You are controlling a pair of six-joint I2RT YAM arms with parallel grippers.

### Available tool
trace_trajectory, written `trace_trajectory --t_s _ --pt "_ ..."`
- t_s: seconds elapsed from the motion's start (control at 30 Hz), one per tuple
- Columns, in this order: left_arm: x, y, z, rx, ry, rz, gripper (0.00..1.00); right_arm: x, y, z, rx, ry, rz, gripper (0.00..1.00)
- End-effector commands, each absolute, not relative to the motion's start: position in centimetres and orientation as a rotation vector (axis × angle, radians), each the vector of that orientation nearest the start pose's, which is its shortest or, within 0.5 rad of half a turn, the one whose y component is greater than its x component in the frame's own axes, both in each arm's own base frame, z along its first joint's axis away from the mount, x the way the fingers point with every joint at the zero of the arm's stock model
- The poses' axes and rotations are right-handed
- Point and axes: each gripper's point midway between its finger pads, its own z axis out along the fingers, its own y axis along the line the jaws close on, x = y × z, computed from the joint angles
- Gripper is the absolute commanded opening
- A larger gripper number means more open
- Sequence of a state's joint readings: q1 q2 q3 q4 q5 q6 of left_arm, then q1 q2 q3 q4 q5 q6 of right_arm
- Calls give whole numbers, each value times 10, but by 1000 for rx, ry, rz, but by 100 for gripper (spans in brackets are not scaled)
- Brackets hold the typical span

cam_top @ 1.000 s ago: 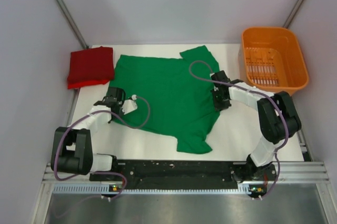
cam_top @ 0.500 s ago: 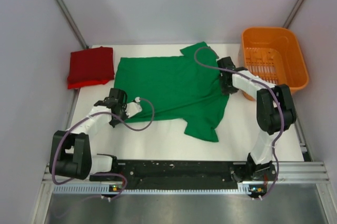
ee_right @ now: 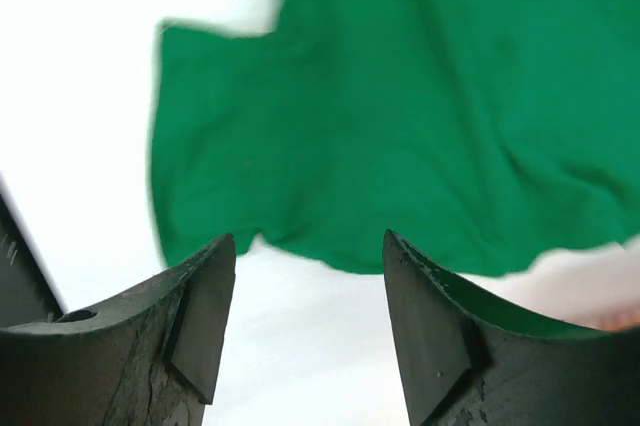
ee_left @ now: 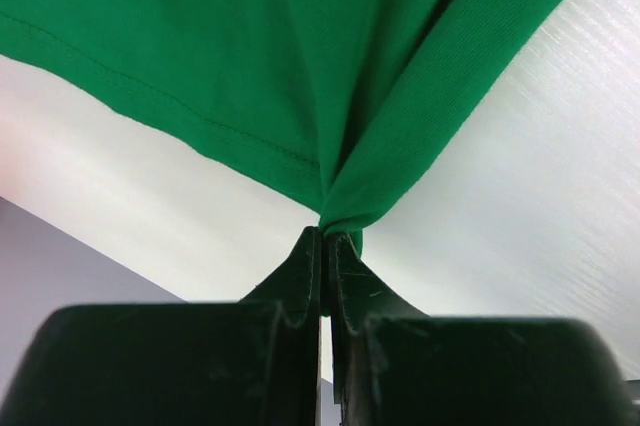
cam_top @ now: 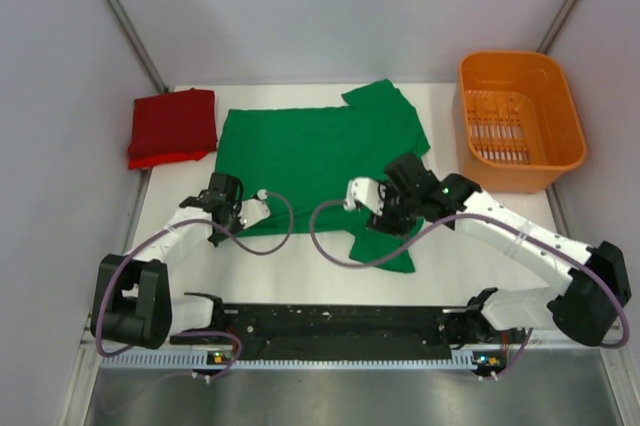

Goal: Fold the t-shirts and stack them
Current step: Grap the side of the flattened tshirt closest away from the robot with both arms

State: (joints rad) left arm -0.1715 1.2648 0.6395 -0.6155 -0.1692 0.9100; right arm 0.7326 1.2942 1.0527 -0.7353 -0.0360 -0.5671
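Green shirt (cam_top: 320,151) lies spread on the counter (cam_top: 290,281); left pincer (ee_left: 326,234) pinches its near-left hem, right pincer (ee_right: 308,241) hangs wide and empty over its near sleeve.

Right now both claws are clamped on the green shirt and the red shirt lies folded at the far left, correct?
Not both. The left claw is clamped on the green shirt, but the right wrist view shows the right claw open, holding nothing. The red shirt does lie folded at the far left.
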Motion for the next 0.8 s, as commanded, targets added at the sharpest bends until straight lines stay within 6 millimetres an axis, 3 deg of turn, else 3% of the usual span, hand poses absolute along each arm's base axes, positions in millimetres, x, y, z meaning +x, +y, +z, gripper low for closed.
trace_trajectory --t_s 0.0,0.1,0.23,0.47,0.63,0.77 --pt "259 20 57 1379 2388 455 0 162 184 103 -2117 1798 432 59" --pt "262 17 60 1366 2382 444 0 134 169 76 -2264 1854 429 57" --pt "263 17 60 1365 2380 441 0 118 165 45 -2423 1687 293 58" --pt "259 16 55 1371 2390 423 0 141 169 22 -2277 1630 144 59" --pt "259 15 57 1365 2398 415 0 142 171 27 -2261 1679 113 57" --pt "259 17 56 1377 2401 427 0 130 171 59 -2260 1635 175 56"
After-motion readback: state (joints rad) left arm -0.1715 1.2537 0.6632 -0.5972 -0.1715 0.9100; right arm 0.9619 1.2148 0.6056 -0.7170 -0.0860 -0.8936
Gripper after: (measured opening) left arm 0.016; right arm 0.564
